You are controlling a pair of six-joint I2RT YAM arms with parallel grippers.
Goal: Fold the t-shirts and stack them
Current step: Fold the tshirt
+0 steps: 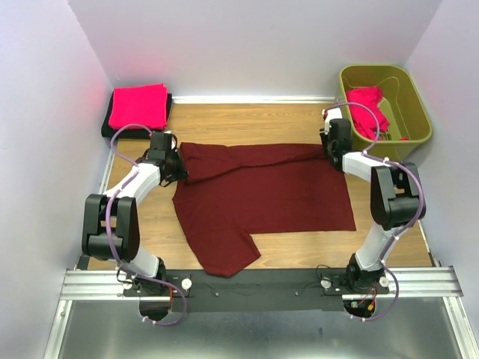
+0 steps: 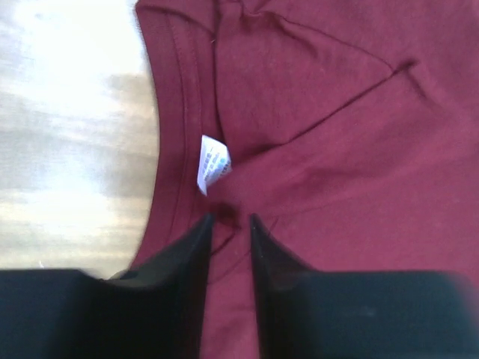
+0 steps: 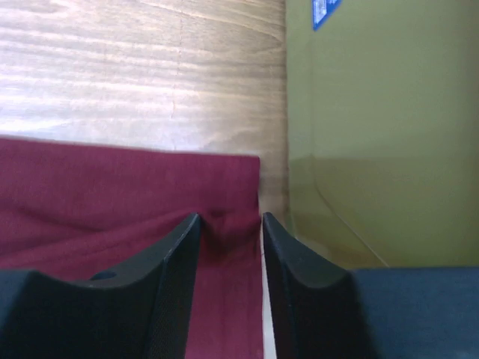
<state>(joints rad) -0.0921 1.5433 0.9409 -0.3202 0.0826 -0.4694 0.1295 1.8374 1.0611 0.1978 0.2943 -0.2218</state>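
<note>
A dark maroon t-shirt (image 1: 262, 194) lies spread on the wooden table, its upper part folded over and one sleeve pointing toward the near edge. My left gripper (image 1: 182, 170) is at its left end by the collar. In the left wrist view that gripper (image 2: 230, 218) is open, with maroon cloth (image 2: 337, 134) and a white label (image 2: 212, 163) under it. My right gripper (image 1: 331, 153) is at the shirt's far right corner. In the right wrist view it (image 3: 230, 217) stands open astride a small pucker of cloth (image 3: 112, 194).
A folded bright pinkish-red t-shirt (image 1: 138, 106) lies on a black one (image 1: 112, 132) at the back left. The olive-green bin (image 1: 416, 105) at the back right holds another pinkish-red shirt (image 1: 367, 105). Its wall (image 3: 374, 149) is close beside my right gripper.
</note>
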